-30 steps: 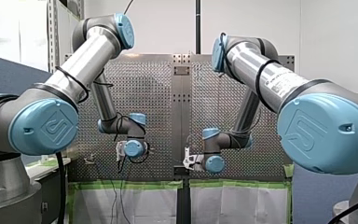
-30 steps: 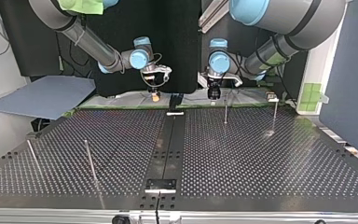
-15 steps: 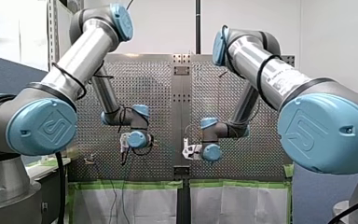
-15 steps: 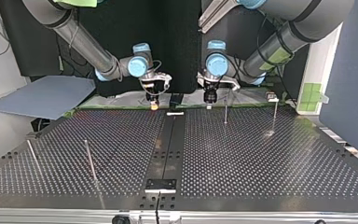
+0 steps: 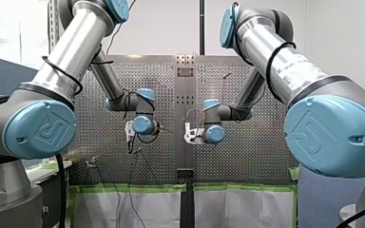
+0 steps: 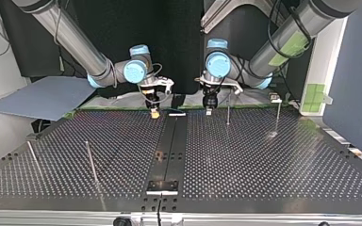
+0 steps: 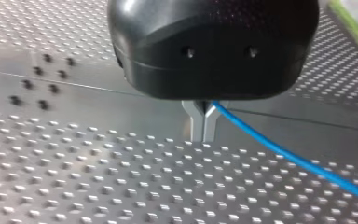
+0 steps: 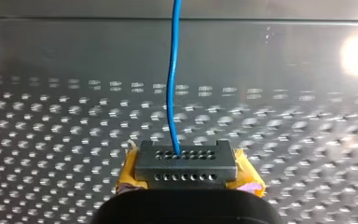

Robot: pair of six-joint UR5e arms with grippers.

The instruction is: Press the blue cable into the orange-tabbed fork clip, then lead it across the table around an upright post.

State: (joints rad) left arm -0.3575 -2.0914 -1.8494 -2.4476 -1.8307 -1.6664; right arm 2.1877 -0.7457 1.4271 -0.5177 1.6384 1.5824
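A thin blue cable (image 7: 289, 156) leaves the shut metal fingers of my left gripper (image 7: 204, 134) and trails off to one side just above the perforated plate. In the right wrist view the blue cable (image 8: 171, 88) runs straight ahead from my right gripper (image 8: 185, 156), whose yellow-padded jaws hold a dark block that it comes out of. In the top view my right gripper (image 6: 154, 113) and my left gripper (image 6: 209, 109) hang close together at the far middle of the table. A small clip (image 6: 275, 99) sits at the far right there. The front view shows my left gripper (image 5: 134, 142) and my right gripper (image 5: 191, 139).
Thin upright posts stand on the perforated table (image 6: 264, 165): one (image 6: 228, 113) just beside my left gripper, another (image 6: 278, 117) further right, and two (image 6: 92, 162) (image 6: 33, 157) at the near left. A blue-grey sheet (image 6: 42, 96) lies off the far left edge.
Both arms have risen higher over the table, off its far edge in the top view. The two grippers have come higher and closer together, both still gripping.
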